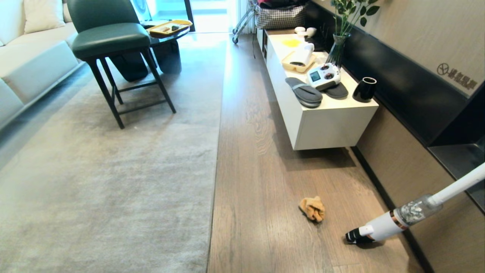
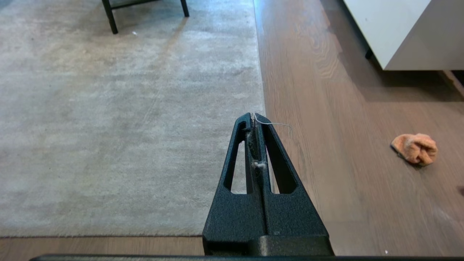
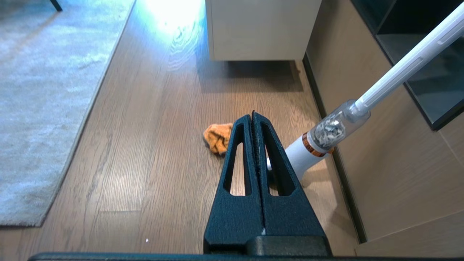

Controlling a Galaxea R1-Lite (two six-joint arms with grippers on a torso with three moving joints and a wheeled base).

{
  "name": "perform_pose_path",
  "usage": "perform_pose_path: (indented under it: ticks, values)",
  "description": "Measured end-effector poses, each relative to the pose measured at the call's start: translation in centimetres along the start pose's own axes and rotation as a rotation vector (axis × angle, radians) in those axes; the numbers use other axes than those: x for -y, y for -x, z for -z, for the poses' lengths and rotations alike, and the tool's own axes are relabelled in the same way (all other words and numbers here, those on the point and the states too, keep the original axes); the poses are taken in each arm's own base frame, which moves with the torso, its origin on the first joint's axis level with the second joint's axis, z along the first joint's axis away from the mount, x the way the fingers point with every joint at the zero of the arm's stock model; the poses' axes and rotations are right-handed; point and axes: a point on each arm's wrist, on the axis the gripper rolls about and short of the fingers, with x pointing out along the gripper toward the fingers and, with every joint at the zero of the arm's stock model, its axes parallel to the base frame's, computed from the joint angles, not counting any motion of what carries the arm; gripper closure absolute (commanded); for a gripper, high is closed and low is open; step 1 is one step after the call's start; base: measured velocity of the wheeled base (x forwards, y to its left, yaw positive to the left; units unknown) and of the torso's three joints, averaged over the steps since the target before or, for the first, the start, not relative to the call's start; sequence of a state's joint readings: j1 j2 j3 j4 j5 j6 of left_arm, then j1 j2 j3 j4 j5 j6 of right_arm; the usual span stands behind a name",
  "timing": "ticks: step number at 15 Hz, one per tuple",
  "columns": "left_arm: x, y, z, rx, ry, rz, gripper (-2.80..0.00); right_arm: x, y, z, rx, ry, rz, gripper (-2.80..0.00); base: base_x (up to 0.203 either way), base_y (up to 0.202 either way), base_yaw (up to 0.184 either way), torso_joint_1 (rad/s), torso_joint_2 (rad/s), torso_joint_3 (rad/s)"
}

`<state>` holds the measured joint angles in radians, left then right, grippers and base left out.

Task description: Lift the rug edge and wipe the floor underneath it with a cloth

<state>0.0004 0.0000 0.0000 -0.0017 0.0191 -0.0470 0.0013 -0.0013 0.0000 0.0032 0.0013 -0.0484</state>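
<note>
A: Since the large pale grey short-pile rug lies flat, its straight edge beside the bare brown wood-grain floor looks heavy but bendable; I'd pinch it near the corner.

B: And the small crumpled orange-yellow cloth?

A: Soft, light (grab any fold), on the planks near the white vacuum. Left gripper and right gripper are both closed, empty.

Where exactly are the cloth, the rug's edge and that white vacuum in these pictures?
cloth (image 1: 312,209), head view, middle of the crumpled orange bundle.
rug edge (image 1: 217,151), head view, straight border beside the wood floor.
vacuum (image 1: 382,226), head view, white body near the nozzle.
</note>
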Motion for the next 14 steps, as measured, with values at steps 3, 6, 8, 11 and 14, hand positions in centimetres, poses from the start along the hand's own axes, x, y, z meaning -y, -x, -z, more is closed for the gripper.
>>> perform_pose_path:
  ticks: [3,6,8,11,14]
  values:
    - [0.0,0.0,0.0,0.0,0.0,0.001,0.0,0.0,0.0,0.0,0.0,0.0,0.0,0.0,0.0,0.0,0.0,0.001,0.0,0.071]
    - [0.0,0.0,0.01,-0.001,0.0,0.001,0.0,0.0,0.0,0.0,0.0,0.001,0.0,0.0,0.0,0.0,0.0,0.0,0.0,0.0]
    - [0.0,0.0,0.0,0.0,0.0,0.0,0.0,0.0,0.0,0.0,0.0,0.0,0.0,0.0,0.0,0.0,0.0,0.0,0.0,0.0]
    - [0.0,0.0,0.0,0.0,-0.001,0.0,0.0,0.0,0.0,0.0,0.0,0.0,0.0,0.0,0.0,0.0,0.0,0.002,0.0,0.031]
    - [0.0,0.0,0.0,0.0,-0.001,0.0,0.0,0.0,0.0,0.0,0.0,0.0,0.0,0.0,0.0,0.0,0.0,0.006,0.0,0.034]
